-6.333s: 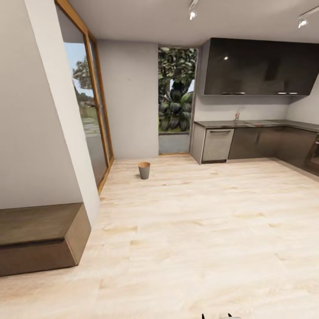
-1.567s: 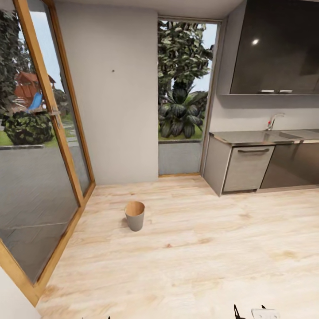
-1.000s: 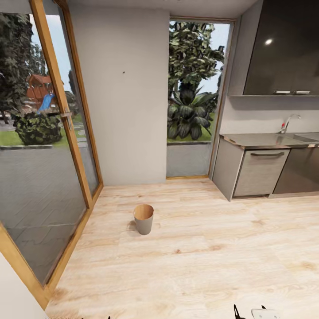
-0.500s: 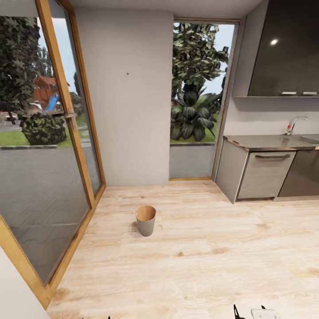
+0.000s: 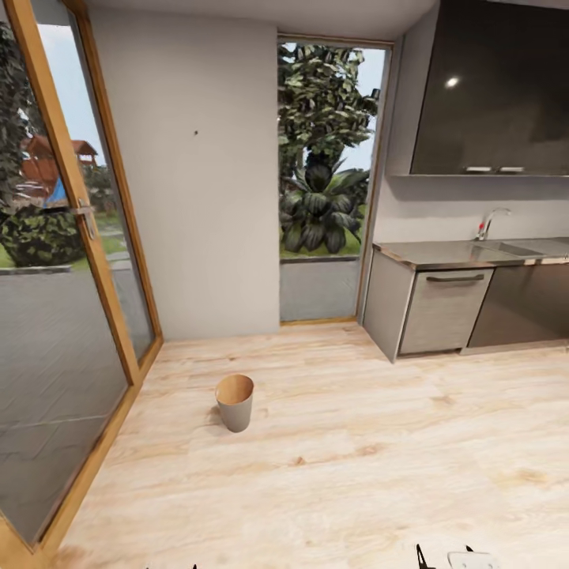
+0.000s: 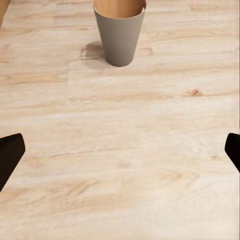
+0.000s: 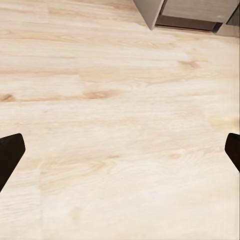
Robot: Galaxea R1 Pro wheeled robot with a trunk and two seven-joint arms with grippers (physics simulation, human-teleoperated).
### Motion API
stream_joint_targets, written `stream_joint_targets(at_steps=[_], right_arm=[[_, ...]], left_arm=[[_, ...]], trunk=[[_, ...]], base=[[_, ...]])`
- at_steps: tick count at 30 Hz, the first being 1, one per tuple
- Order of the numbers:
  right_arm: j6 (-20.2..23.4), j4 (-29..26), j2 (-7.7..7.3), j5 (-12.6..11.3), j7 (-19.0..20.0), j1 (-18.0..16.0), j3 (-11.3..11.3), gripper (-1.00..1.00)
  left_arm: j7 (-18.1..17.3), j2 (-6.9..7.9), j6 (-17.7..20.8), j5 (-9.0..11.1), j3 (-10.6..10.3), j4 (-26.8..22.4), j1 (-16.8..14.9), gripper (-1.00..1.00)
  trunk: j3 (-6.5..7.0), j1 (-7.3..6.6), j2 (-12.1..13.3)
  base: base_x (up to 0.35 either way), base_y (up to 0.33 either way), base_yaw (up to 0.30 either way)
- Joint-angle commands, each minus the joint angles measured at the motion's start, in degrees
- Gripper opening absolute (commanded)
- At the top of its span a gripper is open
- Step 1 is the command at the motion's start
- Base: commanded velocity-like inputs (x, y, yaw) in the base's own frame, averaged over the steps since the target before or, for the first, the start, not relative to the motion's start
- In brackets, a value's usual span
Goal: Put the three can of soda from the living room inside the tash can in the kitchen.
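We face a kitchen with a pale plank floor (image 5: 356,474) spreading across the whole lower half of the head view. On our left stands a tall wood-framed glass door (image 5: 63,261) looking out on a garden. Straight ahead is a plain grey wall (image 5: 197,174), and beside it a narrow window (image 5: 324,158) full of dark green leaves. To the right, a dark wall cupboard (image 5: 498,87) hangs above a steel-topped bench (image 5: 466,253) with a tap (image 5: 490,221) and a grey drawer front (image 5: 442,308) below.

The tash can (image 5: 235,402) stands upright on the floor, near the glass door and well apart from the bench. It is pale grey outside and orange-brown inside. In the left wrist view the same bin (image 6: 120,30) sits ahead of our left tool (image 6: 120,152), whose two black fingertips (image 6: 10,155) are spread wide with nothing between them. Our right tool (image 7: 120,152) is likewise released, its fingertips (image 7: 10,152) far apart over bare planks, with the bench's base corner (image 7: 150,15) ahead.
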Motion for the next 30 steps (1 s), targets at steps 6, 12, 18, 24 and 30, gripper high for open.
stream_joint_targets(at_steps=[6,12,18,24,30], right_arm=[[0.03,0.05,0.0,0.01,0.04,0.0,0.04,1.0],[0.0,0.06,0.05,0.01,0.05,0.0,0.07,1.0],[0.03,0.06,1.04,0.01,-0.01,0.0,0.03,1.0],[0.03,0.07,1.74,0.01,-0.07,0.0,-0.03,1.0],[0.04,0.07,1.92,0.01,-0.11,0.0,-0.05,1.0]], left_arm=[[0.0,0.0,0.0,0.01,0.0,0.02,0.0,1.0],[0.0,0.0,0.0,0.01,0.0,0.02,0.0,1.0],[0.0,0.0,-0.06,0.01,0.0,0.02,0.0,1.0],[0.0,0.0,-0.08,0.01,0.0,-0.04,0.0,1.0],[0.0,0.0,-0.08,0.01,0.0,-0.06,0.0,1.0]], trunk=[[0.27,0.0,0.0],[0.44,0.0,0.0],[0.56,0.0,0.0],[0.77,0.0,0.0],[1.01,0.0,0.0]], base=[[0.118,-0.15,-0.217],[0.118,-0.15,-0.135],[0.118,-0.15,0.057],[0.118,-0.15,0.178],[0.118,-0.15,0.218]])
